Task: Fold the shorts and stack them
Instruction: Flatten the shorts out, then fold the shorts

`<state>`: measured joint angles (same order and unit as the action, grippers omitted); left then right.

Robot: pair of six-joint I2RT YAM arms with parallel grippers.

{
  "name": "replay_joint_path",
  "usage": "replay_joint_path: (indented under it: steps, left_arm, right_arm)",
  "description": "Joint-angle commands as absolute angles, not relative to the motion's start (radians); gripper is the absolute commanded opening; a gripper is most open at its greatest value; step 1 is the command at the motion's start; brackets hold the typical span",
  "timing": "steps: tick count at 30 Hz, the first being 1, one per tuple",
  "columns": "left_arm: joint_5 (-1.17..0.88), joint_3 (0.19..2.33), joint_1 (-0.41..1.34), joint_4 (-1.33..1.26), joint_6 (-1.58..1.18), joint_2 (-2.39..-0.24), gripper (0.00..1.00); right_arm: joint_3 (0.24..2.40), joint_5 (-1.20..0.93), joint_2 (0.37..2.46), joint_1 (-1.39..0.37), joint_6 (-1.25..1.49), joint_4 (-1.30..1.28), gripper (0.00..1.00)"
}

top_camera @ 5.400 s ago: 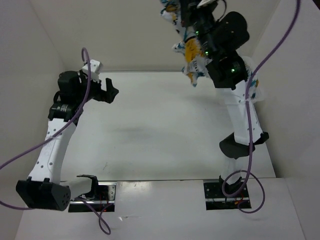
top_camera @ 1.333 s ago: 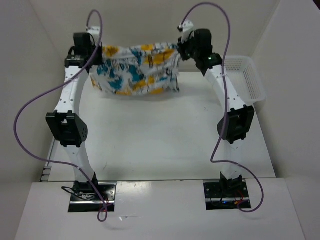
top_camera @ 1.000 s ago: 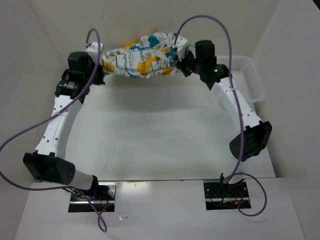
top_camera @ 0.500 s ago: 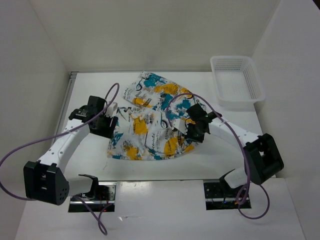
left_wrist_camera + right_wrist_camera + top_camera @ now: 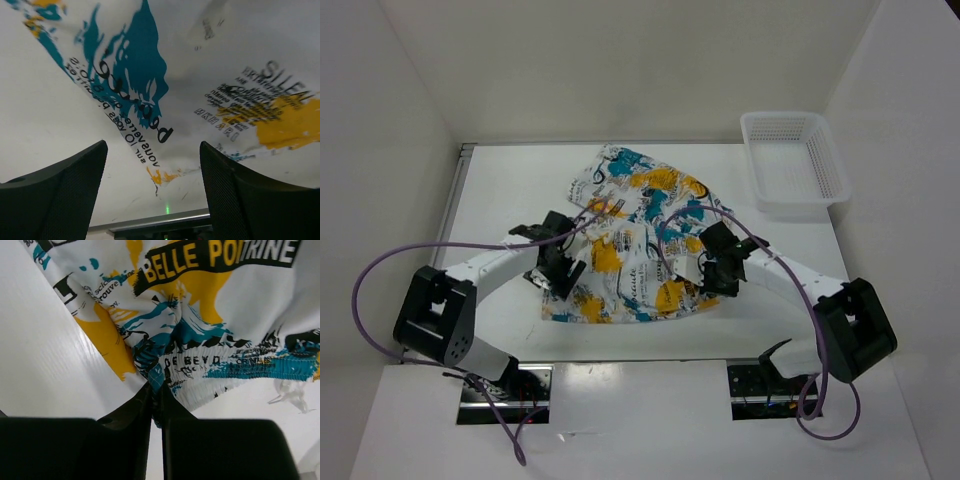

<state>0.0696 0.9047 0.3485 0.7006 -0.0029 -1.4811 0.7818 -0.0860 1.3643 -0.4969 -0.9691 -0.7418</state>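
Observation:
The shorts (image 5: 630, 240), white with teal, yellow and black print, lie spread and rumpled on the middle of the white table. My left gripper (image 5: 563, 270) hovers over their left edge. In the left wrist view its jaws (image 5: 154, 200) stand wide apart with only flat fabric (image 5: 210, 75) below and nothing between them. My right gripper (image 5: 708, 272) rests at the shorts' right edge. In the right wrist view it (image 5: 156, 390) is shut on a pinch of the gathered waistband (image 5: 210, 365).
A white plastic mesh basket (image 5: 804, 204) stands at the far right corner of the table. White walls close in the left, back and right sides. The table's near edge strip (image 5: 165, 217) shows just past the left fingers.
The shorts, held up in the air between both grippers a second ago, now lie on the table. My left gripper has let go and moved right over the fabric; the right one keeps its hold.

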Motion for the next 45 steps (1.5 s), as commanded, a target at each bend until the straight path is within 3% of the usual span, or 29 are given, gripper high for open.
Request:
replay_joint_path:
  steps: [1,4,5,7,10,13,16,22,24,27,31,35,45]
  left_arm:
    - [0.150,0.856,0.402,0.667,0.000,-1.517,0.82]
    - [0.176,0.827,0.437,0.643,0.000,-1.549,0.82]
    - [0.198,0.813,0.457,0.643,0.000,-1.560,0.80]
    - [0.198,0.801,0.482,0.643,0.000,-1.560,0.79]
    - [0.207,0.759,0.531,0.666,0.000,-1.505,0.77]
    - [0.270,0.681,0.589,0.666,0.000,-1.448,0.77]
    - [0.328,0.638,0.611,0.675,0.000,-1.424,0.74]
    - [0.373,0.629,0.611,0.765,0.000,-1.361,0.67]
    - [0.353,0.673,0.586,0.796,0.000,-1.361,0.67]
    - [0.232,0.848,0.560,0.868,0.000,-1.348,0.79]
    - [0.115,1.024,0.514,0.813,0.000,-1.408,0.82]
    - [0.129,1.025,0.439,0.648,0.000,-1.471,0.87]
    - [0.215,1.003,0.339,0.451,0.000,-1.799,0.85]
  right_arm:
    - [0.755,-0.031,1.336,-0.495,-1.060,-0.814,0.15]
    - [0.755,-0.011,1.336,-0.495,-1.146,-0.873,0.35]
    - [0.771,-0.011,1.336,-0.495,-1.160,-0.890,0.49]
    - [0.831,-0.023,1.296,-0.495,-1.169,-0.914,0.59]
    - [0.966,-0.109,1.238,-0.495,-1.082,-0.870,0.59]
    - [1.043,-0.240,1.198,-0.495,-0.875,-0.681,0.53]
    - [1.043,-0.345,1.213,-0.495,-0.660,-0.502,0.44]
    - [0.925,-0.362,1.302,-0.495,-0.523,-0.365,0.41]
    - [0.890,-0.362,1.316,-0.520,-0.535,-0.380,0.39]
    - [0.850,-0.351,1.327,-0.602,-0.626,-0.463,0.36]
    - [0.816,-0.305,1.339,-0.683,-0.739,-0.554,0.25]
    - [0.747,-0.250,1.361,-0.692,-0.808,-0.554,0.20]
    - [0.666,-0.128,1.380,-0.735,-1.049,-0.650,0.20]
